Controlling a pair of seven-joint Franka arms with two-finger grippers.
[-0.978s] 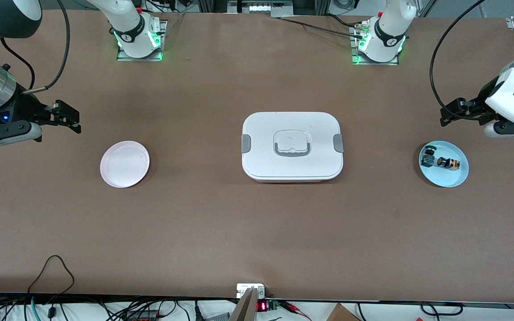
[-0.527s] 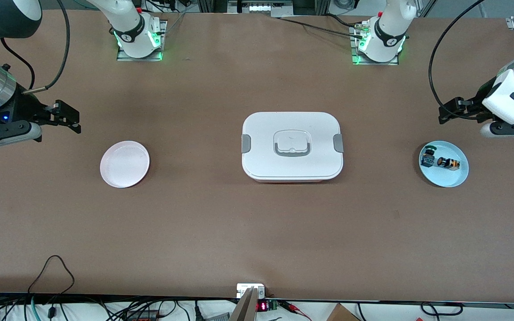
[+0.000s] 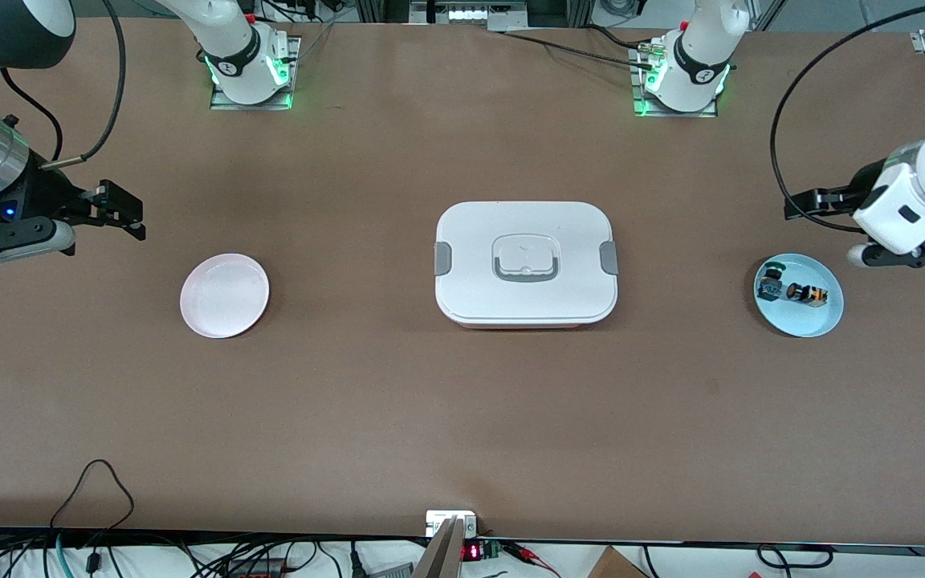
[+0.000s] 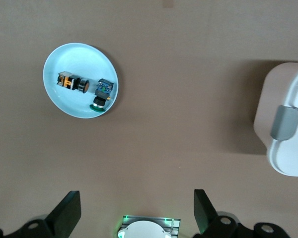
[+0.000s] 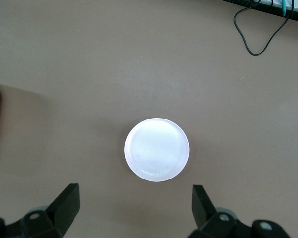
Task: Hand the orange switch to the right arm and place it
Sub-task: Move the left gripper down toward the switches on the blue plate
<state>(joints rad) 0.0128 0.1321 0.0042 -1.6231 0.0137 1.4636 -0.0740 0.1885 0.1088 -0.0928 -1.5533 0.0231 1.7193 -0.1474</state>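
You see the orange switch (image 3: pixel 808 295) lying on the blue plate (image 3: pixel 817 321) beside the blue-green switch (image 3: pixel 769 284). Your left gripper (image 3: pixel 801 205) hangs open and empty over the table near that plate; your right gripper (image 3: pixel 127 210) waits open near the white plate (image 3: pixel 224 295).
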